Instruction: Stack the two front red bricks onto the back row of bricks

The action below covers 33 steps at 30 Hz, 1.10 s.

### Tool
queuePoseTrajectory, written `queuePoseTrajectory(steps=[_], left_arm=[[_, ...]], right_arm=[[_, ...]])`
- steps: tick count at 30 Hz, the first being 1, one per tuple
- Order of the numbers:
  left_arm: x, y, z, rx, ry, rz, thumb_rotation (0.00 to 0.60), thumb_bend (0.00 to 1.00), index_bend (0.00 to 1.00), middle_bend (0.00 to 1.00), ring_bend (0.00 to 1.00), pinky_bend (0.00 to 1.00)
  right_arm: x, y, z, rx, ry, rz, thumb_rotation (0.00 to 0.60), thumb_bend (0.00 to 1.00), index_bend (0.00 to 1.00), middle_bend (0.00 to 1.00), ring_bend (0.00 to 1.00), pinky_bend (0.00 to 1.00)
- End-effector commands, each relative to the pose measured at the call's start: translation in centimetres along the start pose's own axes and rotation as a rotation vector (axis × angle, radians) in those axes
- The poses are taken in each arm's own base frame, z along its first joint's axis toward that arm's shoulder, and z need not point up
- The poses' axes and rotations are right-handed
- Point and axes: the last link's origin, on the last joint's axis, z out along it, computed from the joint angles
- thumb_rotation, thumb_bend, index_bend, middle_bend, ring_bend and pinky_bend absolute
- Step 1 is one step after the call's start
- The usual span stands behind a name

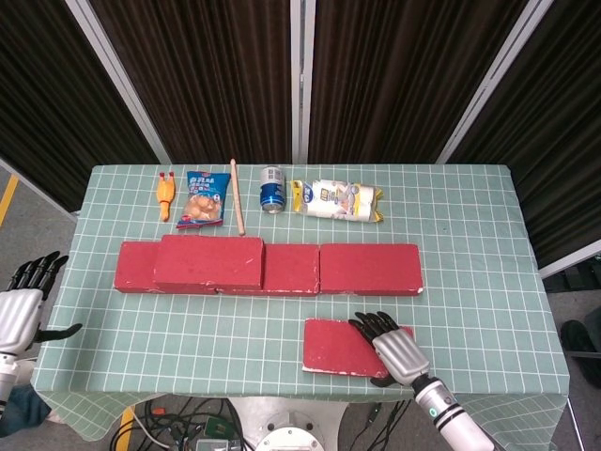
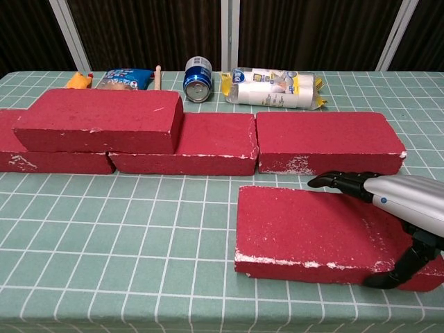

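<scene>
Head view: your right hand (image 1: 398,349) lies across the right end of the front red brick (image 1: 343,347), fingers stretched over its top toward the back row (image 1: 366,269) and thumb hooked down at the near edge. The brick sits flat on the green gridded table (image 1: 207,329), near that row but apart from it. From the chest camera the thumb seems to touch the brick's front face, though whether the hand truly clamps it is hard to judge, so treat the hold as unproven. One brick (image 1: 208,261) is already stacked on the left of the row. Your left hand (image 1: 21,310) hangs off the table's left edge, fingers spread and holding nothing. The risk is leverage: you grasp the brick at one end, so lifting may let the far end droop, twist out of the fingers and drop. A low carry could also clip the row and shove it toward the can (image 1: 271,189) and the packet (image 1: 335,200) behind.
</scene>
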Motion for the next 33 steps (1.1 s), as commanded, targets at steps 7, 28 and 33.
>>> queuePoseTrajectory(steps=[7, 28, 33], left_arm=[[-0.1, -0.4, 0.1, 0.009, -0.017, -0.023, 0.600, 0.00, 0.03, 0.00, 0.00, 0.00], [-0.8, -1.8, 0.5, 0.053, -0.063, -0.073, 0.600, 0.00, 0.03, 0.00, 0.00, 0.00], [-0.8, -1.7, 0.5, 0.048, -0.064, -0.070, 0.600, 0.00, 0.03, 0.00, 0.00, 0.00]], right_arm=[[-0.2, -0.1, 0.9, -0.014, -0.014, 0.008, 0.600, 0.00, 0.00, 0.00, 0.00, 0.00], [-0.1, 0.1, 1.5, -0.033, 0.035, 0.038, 0.600, 0.00, 0.05, 0.18, 0.07, 0.00], [0.1, 0.3, 1.4, -0.035, 0.061, 0.046, 0.600, 0.02, 0.13, 0.25, 0.15, 0.02]])
